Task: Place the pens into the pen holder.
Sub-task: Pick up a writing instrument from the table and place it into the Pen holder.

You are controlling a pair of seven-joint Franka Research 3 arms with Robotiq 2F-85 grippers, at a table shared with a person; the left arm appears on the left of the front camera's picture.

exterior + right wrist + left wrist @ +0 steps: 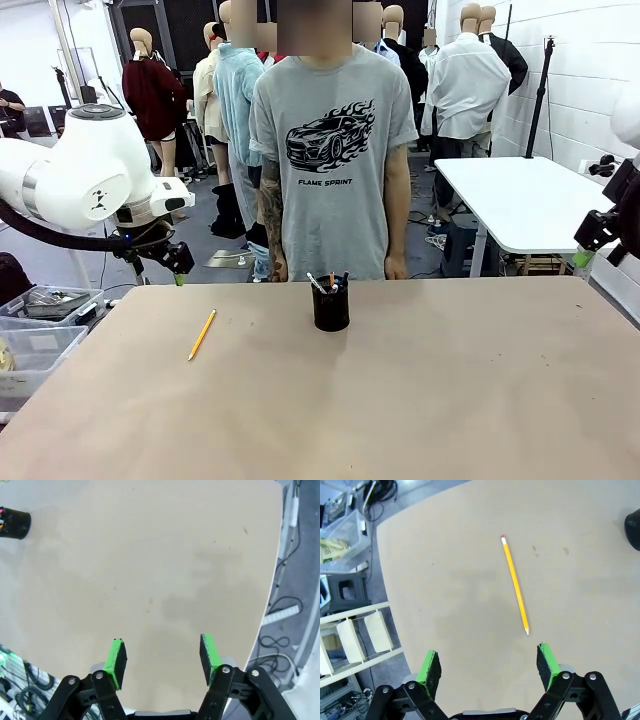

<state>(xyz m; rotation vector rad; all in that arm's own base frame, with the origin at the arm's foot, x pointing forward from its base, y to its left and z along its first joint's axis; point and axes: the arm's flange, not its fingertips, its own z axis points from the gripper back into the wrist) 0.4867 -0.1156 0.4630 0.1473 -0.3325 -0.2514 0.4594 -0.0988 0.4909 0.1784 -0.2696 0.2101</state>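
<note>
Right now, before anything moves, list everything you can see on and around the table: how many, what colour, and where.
slim yellow wooden pencil: one, yellow, lying flat on the table's left part, apart from the holder.
small black cylindrical pen holder: one, black, upright near the far middle edge.
pens: a few, light, orange and dark tips, standing in the holder; exact count unclear.
flat tan table: one, tan, foreground.
clear plastic bins: at least two, clear, off the table's left edge.
white table: one, white, behind at right.
person: one, grey printed T-shirt, standing at the far edge.
left gripper: black, green pads, open, above the pencil's tip.
right gripper: same colours, open, over bare table.
</note>
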